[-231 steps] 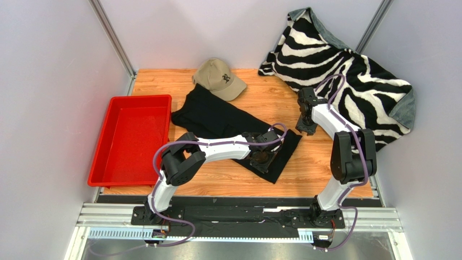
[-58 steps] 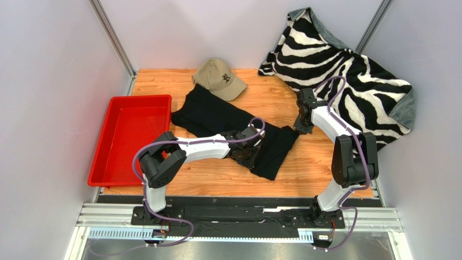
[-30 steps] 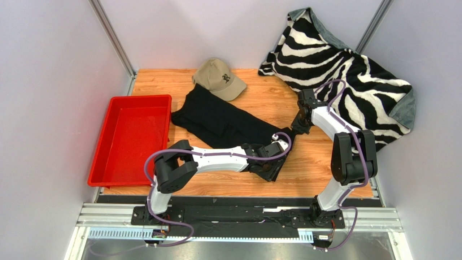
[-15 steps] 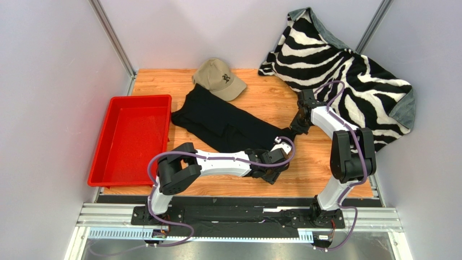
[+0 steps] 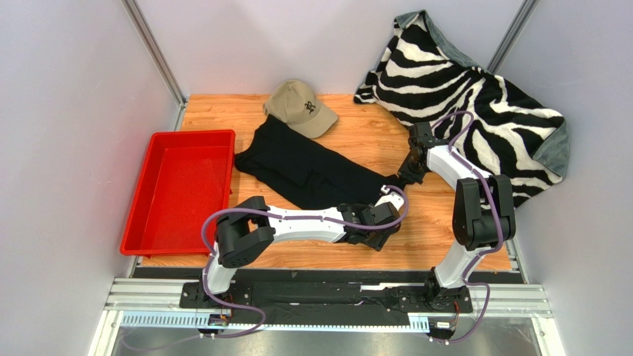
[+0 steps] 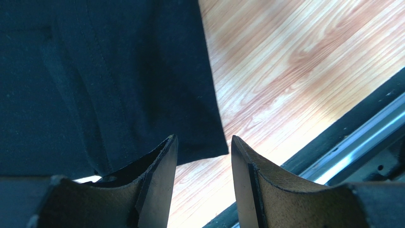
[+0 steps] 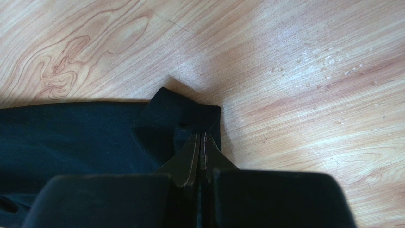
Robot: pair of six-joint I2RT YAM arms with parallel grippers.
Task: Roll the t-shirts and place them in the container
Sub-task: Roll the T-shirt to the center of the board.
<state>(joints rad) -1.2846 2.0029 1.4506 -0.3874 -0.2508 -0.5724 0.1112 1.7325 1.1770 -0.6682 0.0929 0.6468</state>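
Observation:
The black t-shirt (image 5: 312,167) lies flat and diagonal across the wooden table, from near the cap down to the front right. My left gripper (image 5: 377,233) hovers low over the shirt's near right corner. In the left wrist view its jaws are open (image 6: 203,142), and the corner of the t-shirt (image 6: 104,85) sits just beyond the fingertips with nothing between them. My right gripper (image 5: 404,176) is at the shirt's far right corner. In the right wrist view it is shut (image 7: 200,135), pinching a small raised fold of the t-shirt (image 7: 188,111).
A red tray (image 5: 189,136) stands at the left. A tan cap (image 5: 301,107) lies at the back, touching the shirt's far end. A zebra-striped blanket (image 5: 475,104) is heaped at the back right. The table's dark front rail (image 6: 361,128) runs close in front of the left gripper.
My left gripper has opened and risen a little by the shirt's near right corner. The shirt's right end has drawn narrower. My right gripper has barely shifted and is now shut.

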